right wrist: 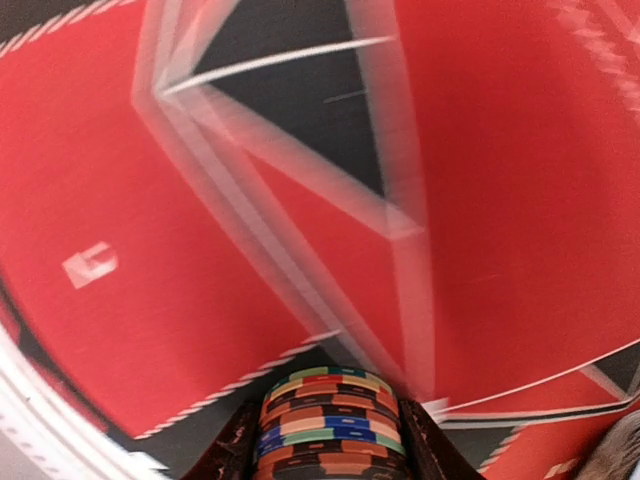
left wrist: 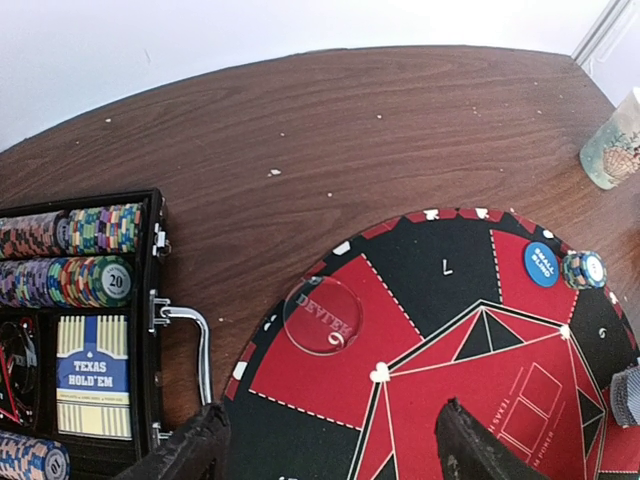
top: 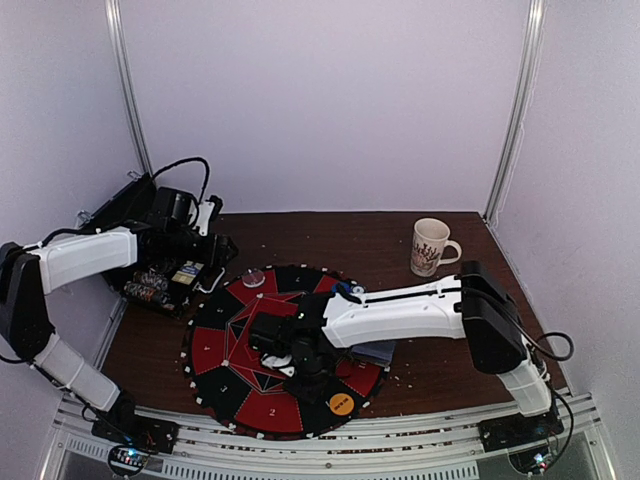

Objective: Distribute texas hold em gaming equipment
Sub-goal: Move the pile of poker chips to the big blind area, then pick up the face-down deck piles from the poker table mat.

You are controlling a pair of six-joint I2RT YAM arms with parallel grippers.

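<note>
Right pincer [right wrist: 330, 458] clamps a poker chip stack [right wrist: 330, 405] low over the round mat [right wrist: 120, 180]; left pincer [left wrist: 330, 455] gapes wide, empty, arm bent by the tabletop's [left wrist: 350, 120] left edge.

**tableguy:** what's the room like around the setup?

**benchcam:** pretty bare. Plain pale walls [top: 320, 100] with a slight lilac tint close it in like a booth. There's a thin aluminium post in each back corner: left post [top: 128, 100], right post [top: 515, 110].

**tableguy:** and the surface?

**benchcam:** dark wood-grain table [top: 370, 235] with little white specks [left wrist: 272, 172] scattered on it, and a ribbed aluminium rail [top: 330, 445] along the near edge. The light's soft and even.
</note>
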